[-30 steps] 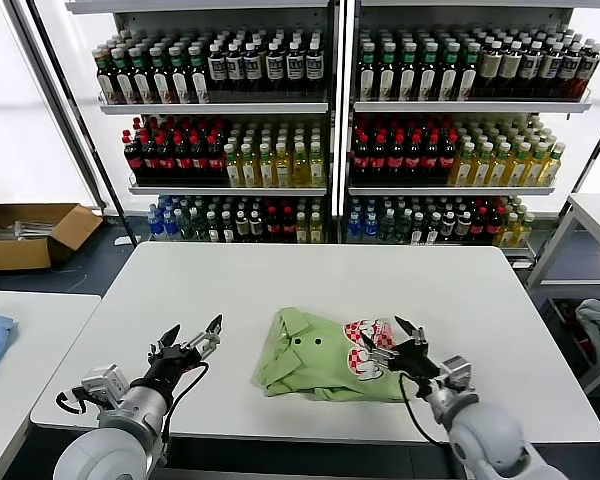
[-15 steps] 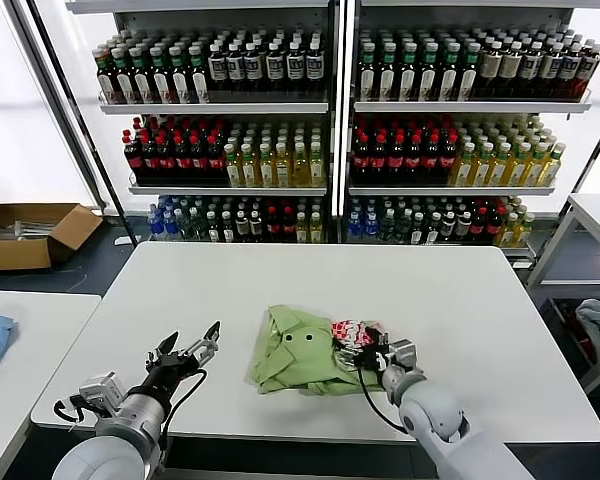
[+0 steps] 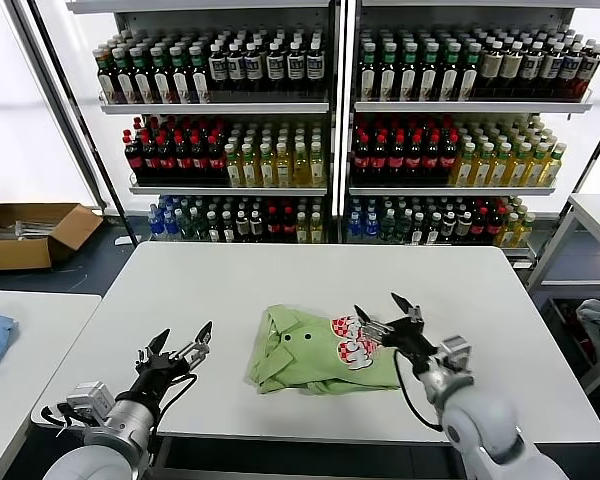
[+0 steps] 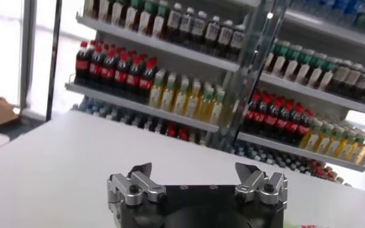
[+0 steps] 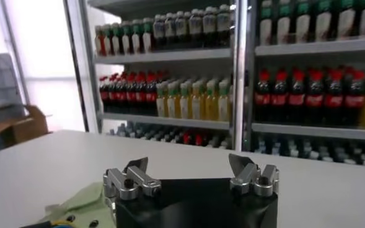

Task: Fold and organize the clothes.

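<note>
1. shirt, light green with dark buttons and a red-and-white checkered print, lies on the white table between the two grippers, folded into a flat, roughly rectangular shape.
2. left gripper hovers well above the table, off to the shirt's left and apart from it, fingers spread wide, holding nothing.
3. right gripper sits just beside the shirt's printed end, at its right edge, fingers spread wide too and gripping no cloth; whether a fingertip touches the fabric i cannot tell.
4. judged from how it lies, the shirt looks partly gathered in: the sides seem drawn together, the outline is roughly rectangular and the edges mostly flat.
5. what seems left: squaring up the folds, smoothing the shirt, and setting it tidily in place.
</note>
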Robot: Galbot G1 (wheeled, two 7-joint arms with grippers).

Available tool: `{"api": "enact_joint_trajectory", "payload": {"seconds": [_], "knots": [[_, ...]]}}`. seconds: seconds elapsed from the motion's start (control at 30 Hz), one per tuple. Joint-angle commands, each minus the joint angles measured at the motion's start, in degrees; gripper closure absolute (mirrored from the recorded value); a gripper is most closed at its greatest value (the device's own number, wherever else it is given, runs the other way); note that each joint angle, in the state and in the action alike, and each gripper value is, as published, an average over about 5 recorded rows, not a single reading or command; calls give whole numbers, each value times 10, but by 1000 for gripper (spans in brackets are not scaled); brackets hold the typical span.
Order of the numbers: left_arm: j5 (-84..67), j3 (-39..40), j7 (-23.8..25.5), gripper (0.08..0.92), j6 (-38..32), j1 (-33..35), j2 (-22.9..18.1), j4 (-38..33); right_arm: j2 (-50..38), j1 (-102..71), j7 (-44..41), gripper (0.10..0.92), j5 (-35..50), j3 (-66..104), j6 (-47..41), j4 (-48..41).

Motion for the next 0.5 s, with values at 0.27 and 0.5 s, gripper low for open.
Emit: {"api": "enact_joint_trajectory", "payload": {"seconds": [0.27,0.5], "knots": [[204,-64,191,177,-164,71,-64,17,97,-333,-141,203,-54,304,223,58],[207,-90,205,177,-178,88,-72,9,103,-316,-138,203,-72,284,220,52]]}}
